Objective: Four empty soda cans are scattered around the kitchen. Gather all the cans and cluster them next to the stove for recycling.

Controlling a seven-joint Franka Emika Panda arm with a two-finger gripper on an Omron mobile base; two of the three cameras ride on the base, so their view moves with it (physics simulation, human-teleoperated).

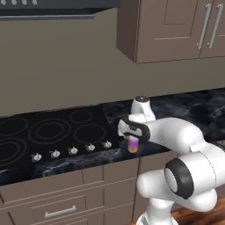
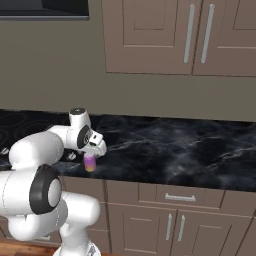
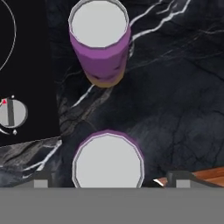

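Note:
Two purple soda cans with silver tops stand on the dark marble counter just right of the stove (image 3: pixel 26 65). One can (image 3: pixel 108 159) is directly under my gripper (image 3: pixel 109 179), between the two fingertips (image 3: pixel 41 179), which stand wide with a gap on each side of it. The other can (image 3: pixel 99 43), orange at its base, stands upright a little farther in from the counter edge. From the base views a purple can (image 1: pixel 132 144) (image 2: pixel 90 162) shows under my gripper (image 1: pixel 132 137) (image 2: pixel 91 154), by the front right corner of the black stove (image 1: pixel 52 127).
The stove's silver knobs (image 1: pixel 72 150) run along its front; one knob (image 3: pixel 12 113) is close to the cans. The counter's front edge (image 3: pixel 205 175) lies just beside the gripper. Wall cabinets (image 2: pixel 165 35) and a range hood (image 1: pixel 48 11) hang overhead. Marble counter (image 2: pixel 175 145) stretches right.

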